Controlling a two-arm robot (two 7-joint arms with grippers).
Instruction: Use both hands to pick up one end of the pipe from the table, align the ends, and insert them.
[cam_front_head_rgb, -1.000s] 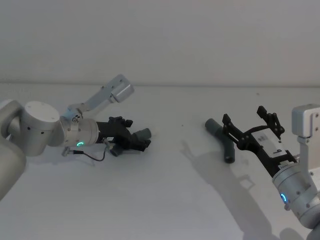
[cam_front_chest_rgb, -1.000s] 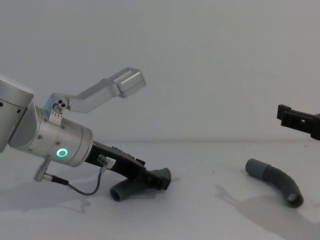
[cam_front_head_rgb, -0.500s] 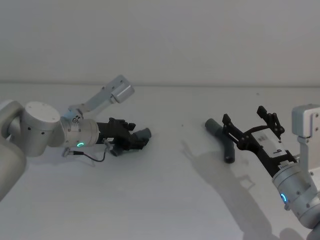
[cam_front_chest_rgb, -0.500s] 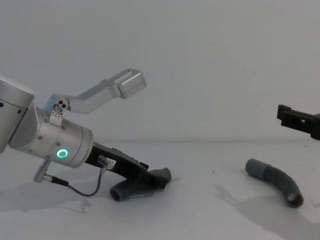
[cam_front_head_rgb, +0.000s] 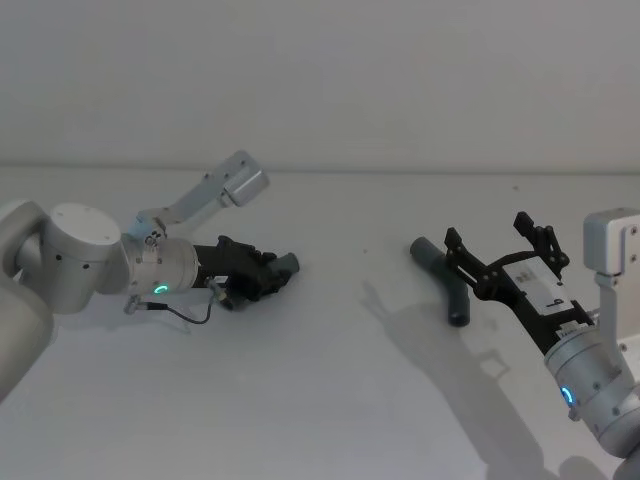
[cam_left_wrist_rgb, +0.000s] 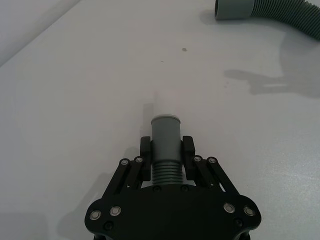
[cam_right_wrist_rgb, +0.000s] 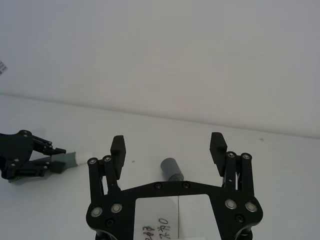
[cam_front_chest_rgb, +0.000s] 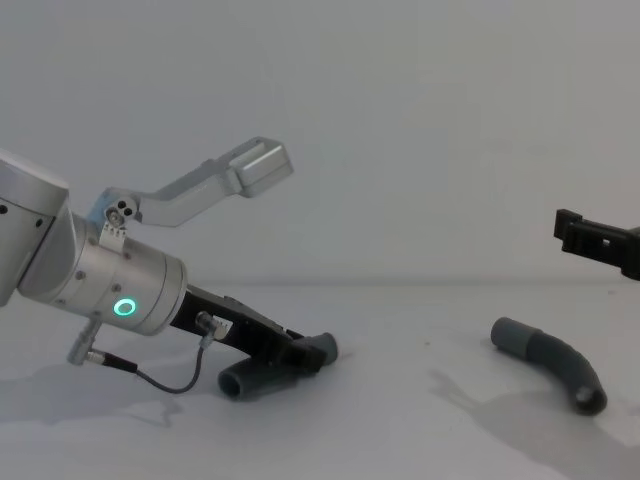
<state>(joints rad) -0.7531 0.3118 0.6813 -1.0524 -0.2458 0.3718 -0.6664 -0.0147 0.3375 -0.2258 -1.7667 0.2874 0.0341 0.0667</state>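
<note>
Toward the left edge of the plain white-grey worktop (cam_front_head_rgb: 320, 400), the black two-finger left gripper (cam_front_head_rgb: 264, 281) is clenched on a curved dark grey ribbed hose piece (cam_front_chest_rgb: 250, 381), just behind its smooth grey cuff (cam_left_wrist_rgb: 165, 131). Toward the right edge, the second ribbed hose piece (cam_front_head_rgb: 452, 288) lies on the surface. The black right gripper (cam_right_wrist_rgb: 167, 142) hovers near it, fingers spread wide, grasping nothing.

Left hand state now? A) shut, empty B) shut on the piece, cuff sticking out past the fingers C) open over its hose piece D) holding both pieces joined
B: the left hand has its fingers clamped on either side of the hose piece, with the smooth cuff sticking out ahead.
</note>
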